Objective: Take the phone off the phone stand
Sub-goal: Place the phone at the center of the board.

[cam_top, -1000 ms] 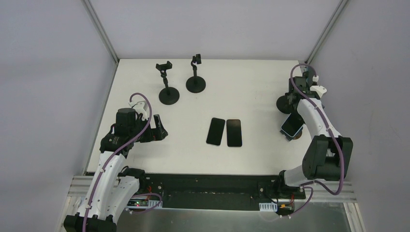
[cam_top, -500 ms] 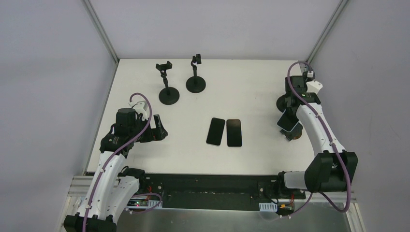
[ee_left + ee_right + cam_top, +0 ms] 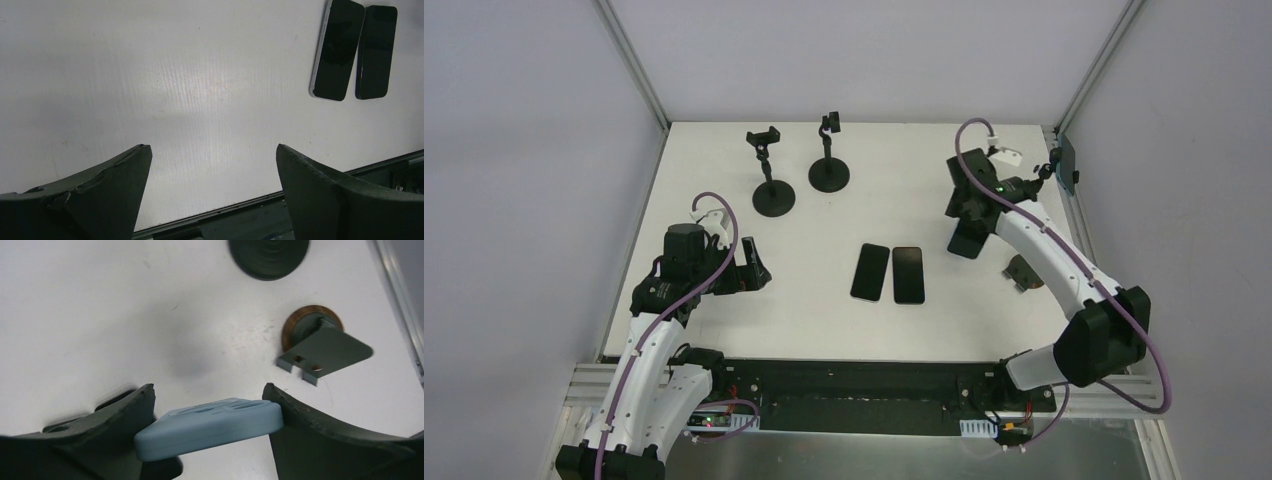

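My right gripper (image 3: 965, 228) is shut on a light-blue phone (image 3: 210, 427), held by its long edges above the table, right of the middle. In the top view the phone (image 3: 969, 244) looks dark under the fingers. The phone stand (image 3: 1024, 272), with a brown round base and a dark plate, stands empty to the right; it also shows in the right wrist view (image 3: 320, 347). My left gripper (image 3: 752, 265) is open and empty low over the left of the table, and in its wrist view (image 3: 212, 147) nothing lies between the fingers.
Two dark phones (image 3: 871, 271) (image 3: 908, 274) lie side by side mid-table. Two black clamp stands (image 3: 774, 195) (image 3: 828, 170) stand at the back. A dark clamp-like object (image 3: 1065, 163) sits at the right frame. A dark round base (image 3: 269, 257) shows beyond the held phone.
My right arm has swung left, away from the stand, carrying the phone with it. The stand is left bare at the right. The left arm has not moved.
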